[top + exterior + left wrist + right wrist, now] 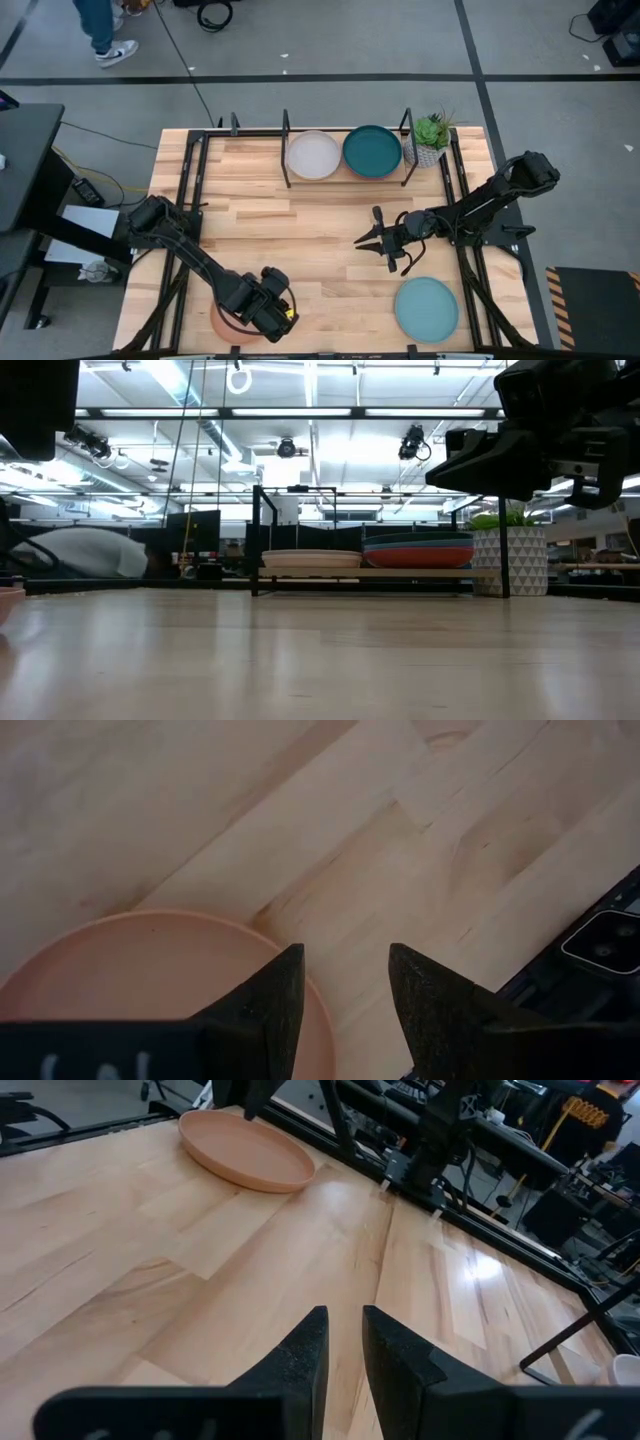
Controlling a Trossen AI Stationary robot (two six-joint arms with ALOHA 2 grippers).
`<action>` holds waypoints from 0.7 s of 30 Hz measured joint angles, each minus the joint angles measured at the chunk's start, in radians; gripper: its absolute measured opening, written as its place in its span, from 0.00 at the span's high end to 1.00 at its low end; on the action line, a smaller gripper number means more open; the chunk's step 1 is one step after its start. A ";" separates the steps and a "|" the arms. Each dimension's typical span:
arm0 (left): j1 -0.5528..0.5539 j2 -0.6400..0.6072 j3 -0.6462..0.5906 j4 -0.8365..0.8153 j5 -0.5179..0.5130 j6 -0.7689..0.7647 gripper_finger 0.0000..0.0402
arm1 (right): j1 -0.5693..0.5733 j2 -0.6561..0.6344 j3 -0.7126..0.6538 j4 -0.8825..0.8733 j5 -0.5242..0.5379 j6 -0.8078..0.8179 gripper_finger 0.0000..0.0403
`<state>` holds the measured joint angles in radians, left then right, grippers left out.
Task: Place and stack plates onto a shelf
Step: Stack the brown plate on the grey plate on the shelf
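From above, the left end effector (pixel 268 308) is hanging over the terracotta plate (pixel 226 324) at the counter's (pixel 260 230) near left edge. Its wrist view is showing the fingers (pixel 262 1005) parted and empty, straddling the plate's rim. The right end effector (pixel 378 240) is hovering mid-counter, slightly parted and holding nothing, well apart from the aqua plate (pixel 426 308).

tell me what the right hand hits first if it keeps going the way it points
Probably bare table at first. The right hand points across open wood wide of the terracotta plate beneath the left hand, so that wood likely comes first, though depth is unclear.
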<state>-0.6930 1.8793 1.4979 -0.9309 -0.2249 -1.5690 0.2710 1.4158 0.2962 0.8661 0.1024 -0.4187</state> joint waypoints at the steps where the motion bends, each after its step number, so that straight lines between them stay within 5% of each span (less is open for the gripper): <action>1: -0.001 0.000 0.000 0.000 0.000 -0.009 0.61 | 0.000 0.000 0.000 0.000 0.000 0.000 0.82; 11: -0.025 0.055 0.000 0.171 0.297 -0.163 0.61 | 0.000 0.000 0.000 0.007 0.000 0.001 0.82; 21: -0.030 0.060 0.001 0.179 0.309 -0.428 0.61 | -0.028 0.000 0.000 0.031 -0.019 -0.035 0.82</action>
<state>-0.7231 1.9389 1.4986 -0.7514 0.0842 -1.9968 0.2430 1.4162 0.2958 0.8970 0.0834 -0.4538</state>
